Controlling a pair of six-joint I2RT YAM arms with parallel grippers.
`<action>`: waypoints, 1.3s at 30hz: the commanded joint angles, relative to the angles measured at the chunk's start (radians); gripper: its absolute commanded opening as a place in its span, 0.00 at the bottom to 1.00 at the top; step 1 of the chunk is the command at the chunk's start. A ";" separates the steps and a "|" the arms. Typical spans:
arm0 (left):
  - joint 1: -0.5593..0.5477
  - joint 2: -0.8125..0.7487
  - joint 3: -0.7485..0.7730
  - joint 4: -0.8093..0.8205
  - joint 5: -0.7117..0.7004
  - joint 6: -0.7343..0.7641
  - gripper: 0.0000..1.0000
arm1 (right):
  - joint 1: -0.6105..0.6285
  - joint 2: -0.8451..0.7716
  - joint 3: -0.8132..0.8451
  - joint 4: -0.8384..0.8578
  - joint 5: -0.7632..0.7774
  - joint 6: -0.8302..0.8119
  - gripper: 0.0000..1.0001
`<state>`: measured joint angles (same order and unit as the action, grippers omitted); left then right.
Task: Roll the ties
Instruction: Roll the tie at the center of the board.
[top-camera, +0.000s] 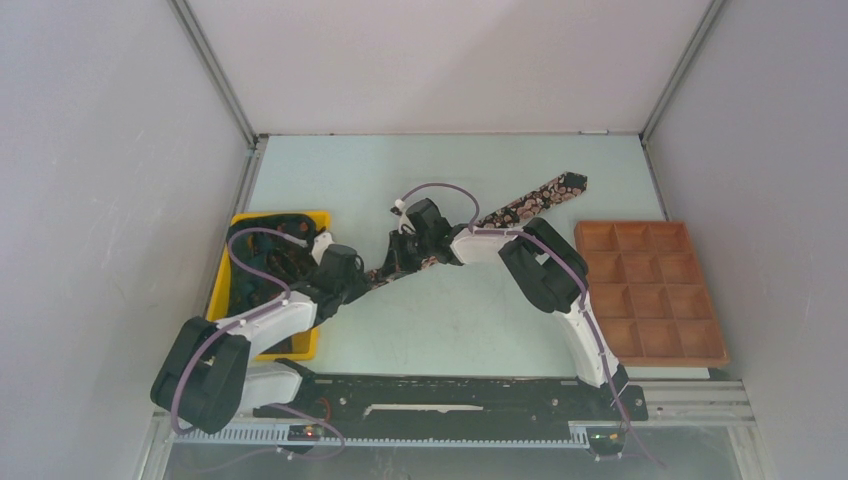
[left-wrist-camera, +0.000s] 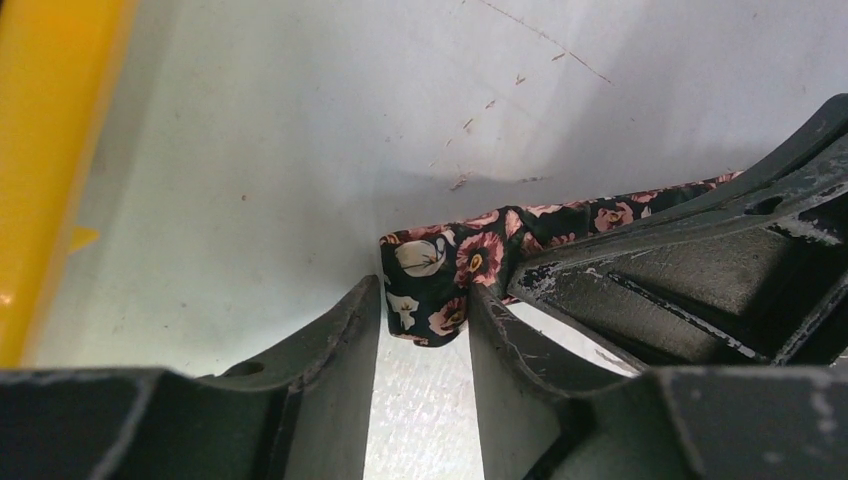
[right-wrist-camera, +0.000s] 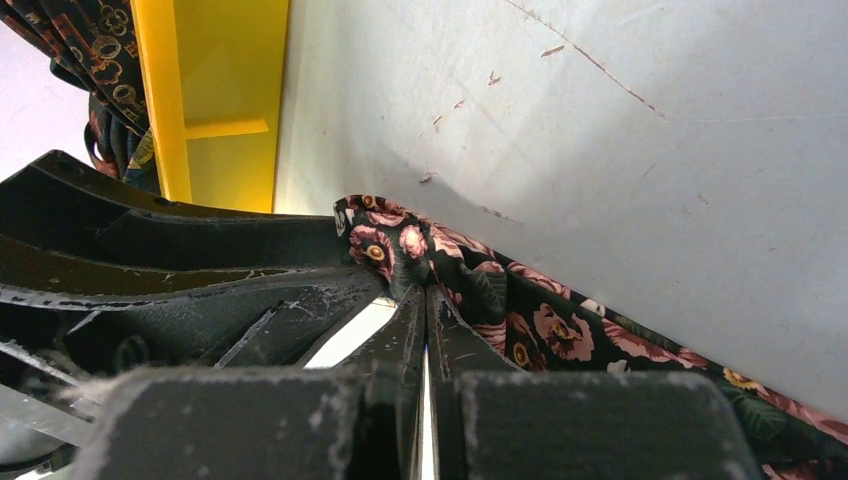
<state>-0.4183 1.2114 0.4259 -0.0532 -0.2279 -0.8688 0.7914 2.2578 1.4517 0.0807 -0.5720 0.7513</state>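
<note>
left end effector (left-wrist-camera: 425, 297): closed part-way onto the tie (left-wrist-camera: 470, 255). The folded narrow end fills the gap and touches both fingers (left-wrist-camera: 330, 350).
right end effector (right-wrist-camera: 420, 292): fingers pressed together, with a crease of tie fabric pinched at the tips, just beside the left one's grip.
contact zone: both end effectors meet at the same tie end, low over the bench (top-camera: 480, 320). In the left wrist view, the right one's finger lies over the tie just right of the fold.
tie, near end: doubled over into a short fold standing up off the bench. Black fabric, pink floral print.
tie, rest: runs flat and straight, diagonally from the end effectors toward the far right. The wider end lies near the far-left corner of the compartment tray (top-camera: 650, 290), not touching it.
left arm (top-camera: 270, 320): reaches in from the near left, passing over the near right part of the yellow bin (right-wrist-camera: 230, 100).
right arm (top-camera: 545, 270): comes up from the near right, elbow bent, wrist pointing left across the tie.
yellow bin: on the left side of the bench, holding other ties (right-wrist-camera: 90, 45), dark with a ring pattern, bunched together.
compartment tray: brown, gridded, on the right side of the bench, well apart from both end effectors.
</note>
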 joint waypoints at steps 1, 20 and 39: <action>0.006 0.032 -0.001 0.047 0.007 -0.016 0.43 | -0.006 0.014 -0.017 0.011 0.015 -0.012 0.00; 0.005 -0.033 -0.021 -0.003 -0.032 -0.035 0.00 | -0.007 -0.086 0.014 -0.019 0.019 -0.019 0.10; 0.006 -0.205 0.028 -0.185 -0.101 0.006 0.00 | 0.060 -0.005 0.129 -0.114 0.096 -0.043 0.14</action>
<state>-0.4164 1.0374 0.4187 -0.2008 -0.2890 -0.8886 0.8364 2.2272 1.5261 -0.0017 -0.5076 0.7303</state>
